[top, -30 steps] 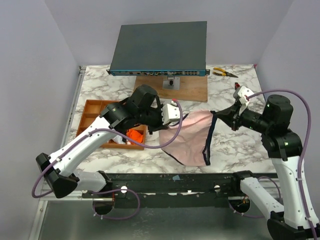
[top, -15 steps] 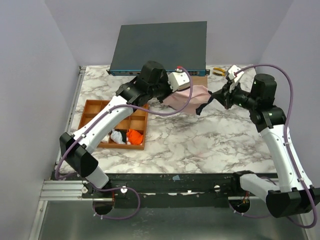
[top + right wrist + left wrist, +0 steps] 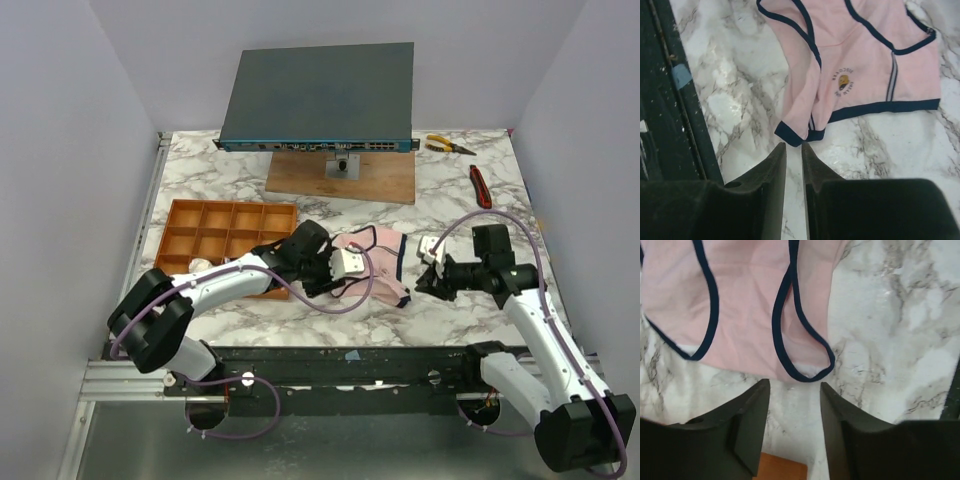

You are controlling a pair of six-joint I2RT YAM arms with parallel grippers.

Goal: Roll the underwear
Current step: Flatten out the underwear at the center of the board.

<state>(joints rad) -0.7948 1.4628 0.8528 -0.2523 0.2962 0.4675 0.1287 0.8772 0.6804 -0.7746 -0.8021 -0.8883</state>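
A pale pink underwear [image 3: 372,262] with dark navy edging lies spread on the marble table, front centre. My left gripper [image 3: 328,284] sits low at its left edge, next to the tray. In the left wrist view the left gripper [image 3: 794,385] is open, with bare marble between the fingers and the underwear [image 3: 750,315] just past the tips. My right gripper [image 3: 422,283] hovers by the garment's right corner. In the right wrist view the right gripper [image 3: 793,146] stands narrowly open and holds nothing, and a navy corner of the underwear [image 3: 855,60] lies just ahead of it.
The orange-brown compartment tray [image 3: 215,215] lies to the left, partly under my left arm; its corner [image 3: 782,470] shows between the left fingers. A grey network switch [image 3: 318,95] on a wooden board [image 3: 340,180] stands at the back. Yellow pliers [image 3: 448,146] and a red tool [image 3: 480,185] lie back right.
Both arms lowered the pink underwear from the air above the table to the front centre, laid it flat and let go. Both grippers went from shut to open.
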